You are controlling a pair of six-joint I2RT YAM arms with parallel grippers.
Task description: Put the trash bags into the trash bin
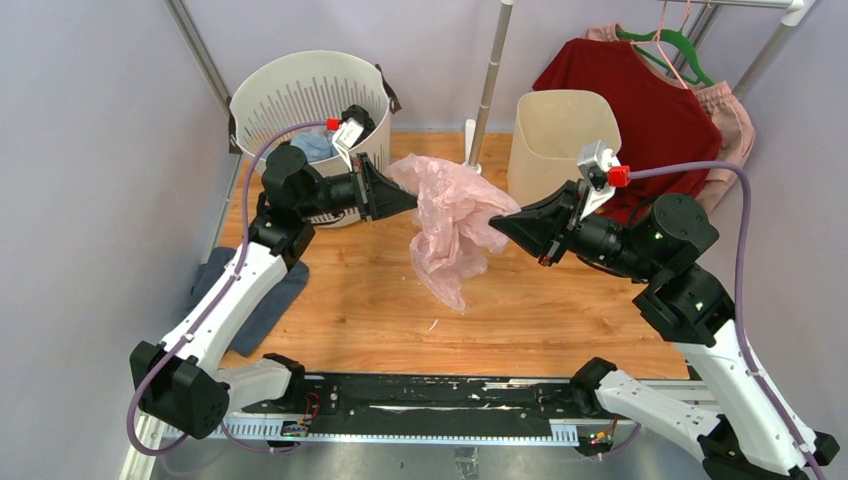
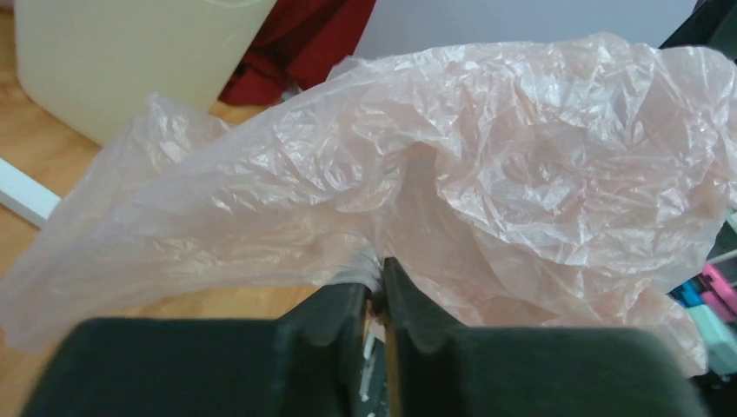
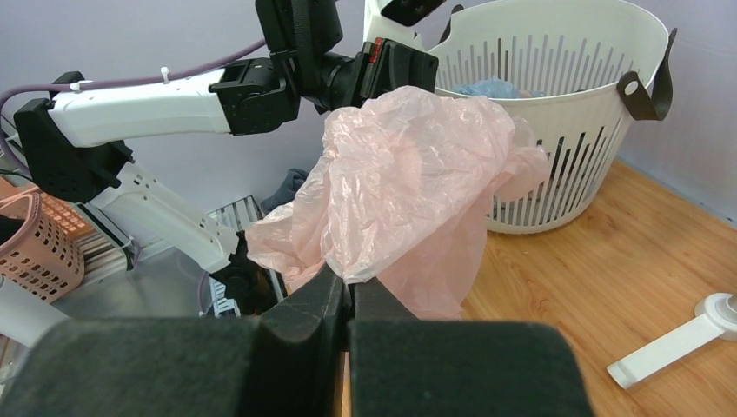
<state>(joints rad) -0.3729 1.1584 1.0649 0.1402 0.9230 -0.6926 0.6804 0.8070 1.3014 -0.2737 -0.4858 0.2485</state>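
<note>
Crinkly pale-pink plastic bag (image 1: pixel 450 225) mid-frame, left gripper (image 1: pixel 412 200) and right gripper (image 1: pixel 495 222) both clamped on it. Upper right: cream plastic bin (image 1: pixel 555 135), white metal pole (image 1: pixel 487 90) between them.

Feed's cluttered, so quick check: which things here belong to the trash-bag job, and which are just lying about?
Job: thin crinkly pale-pink plastic bag; plain cream-beige plastic bin.
Lying about: round white slotted basket; dark red shirt on a hanger; blue-grey cloth.
</note>
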